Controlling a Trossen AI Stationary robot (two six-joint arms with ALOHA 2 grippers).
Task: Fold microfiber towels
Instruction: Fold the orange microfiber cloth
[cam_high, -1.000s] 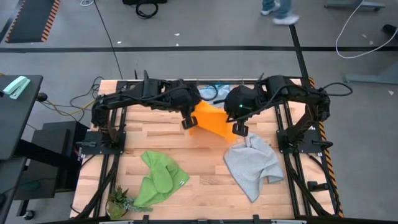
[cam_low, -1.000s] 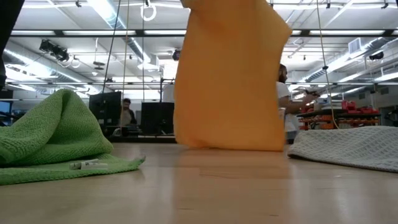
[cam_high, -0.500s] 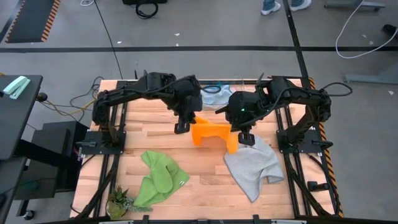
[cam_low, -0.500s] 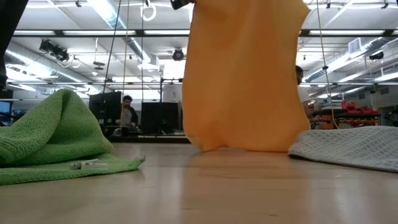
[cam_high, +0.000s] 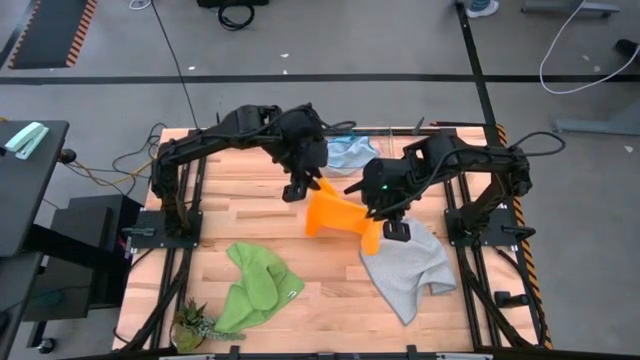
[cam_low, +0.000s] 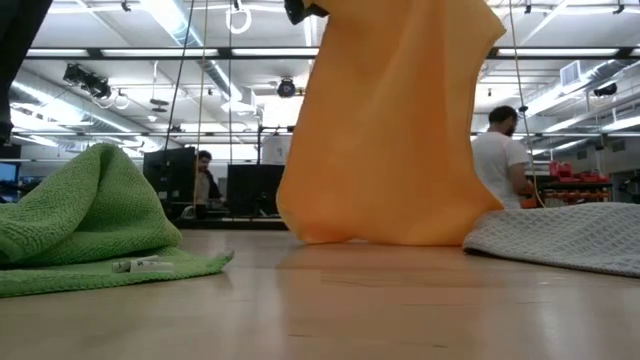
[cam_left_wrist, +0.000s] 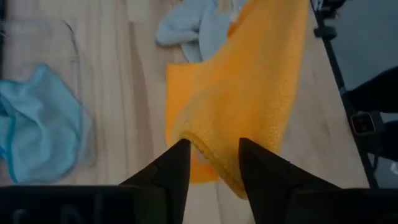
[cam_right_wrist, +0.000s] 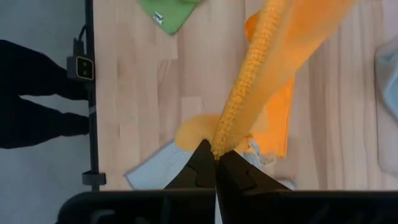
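— While the right pincer (cam_right_wrist: 216, 154) stays pinched tight on one corner of the soft yellow-orange microfiber towel (cam_high: 340, 212), which way does the cloth run?

— Its long axis runs from that corner toward the left pincer (cam_high: 296, 191), sagging onto the wooden surface (cam_high: 320, 280) between.

— Left pincer state?

— Parted, its fingers (cam_left_wrist: 171, 171) straddling the towel edge; no firm grip visible.

We note one towel (cam_high: 340, 213) mid-table between both grippers, a second (cam_high: 350, 153) behind it, a third (cam_high: 408, 265) front right, a fourth (cam_high: 255, 285) front left.
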